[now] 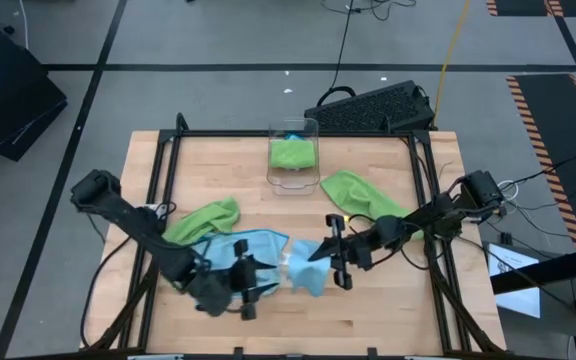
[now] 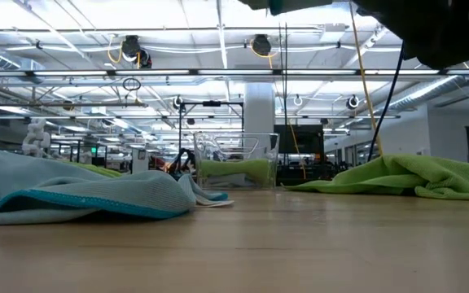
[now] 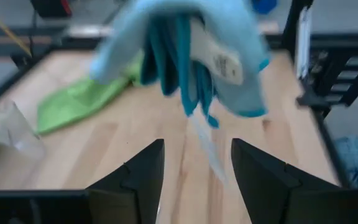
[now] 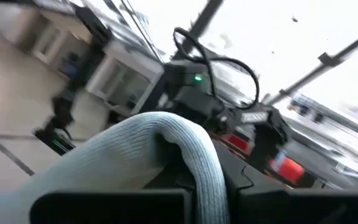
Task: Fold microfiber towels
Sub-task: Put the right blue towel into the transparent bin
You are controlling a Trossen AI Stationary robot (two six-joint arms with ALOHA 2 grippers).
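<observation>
Right gripper (image 1: 338, 262): fingers pinching a light blue towel (image 1: 306, 267), which drapes over the fingers in the right wrist view (image 4: 166, 149) and hangs bunched above the table in the left wrist view (image 3: 185, 56), a white tag (image 3: 219, 59) showing on it. Position: near-centre of the table, arm reaching in from the right edge.

Left gripper (image 1: 245, 288): fingers spread apart, nothing between them; both dark fingers (image 3: 138, 177) frame bare wood in the left wrist view. Position: near edge of the table, just left of the right gripper and facing the hanging blue towel.

Second light blue towel (image 1: 236, 247): lying rumpled on the table, left of centre, just behind the left gripper; teal edging visible in the low view (image 2: 80, 195).

Lime green towel, left (image 1: 204, 218): crumpled on the table, touching the far-left edge of the second light blue towel, partly crossed by the left arm.

Lime green towel, right (image 1: 360, 192): loosely heaped on the table, right of centre, partly under the right arm; seen as a low mound in the low view (image 2: 405, 177).

Clear plastic bin (image 1: 294, 155): upright at the far centre of the table, holding a lime green towel (image 1: 293, 152) with a bit of blue cloth at its far side.

Table (image 1: 388, 310): light wood top in a black frame.

Black case (image 1: 373, 106): on the floor beyond the far right corner of the table.
</observation>
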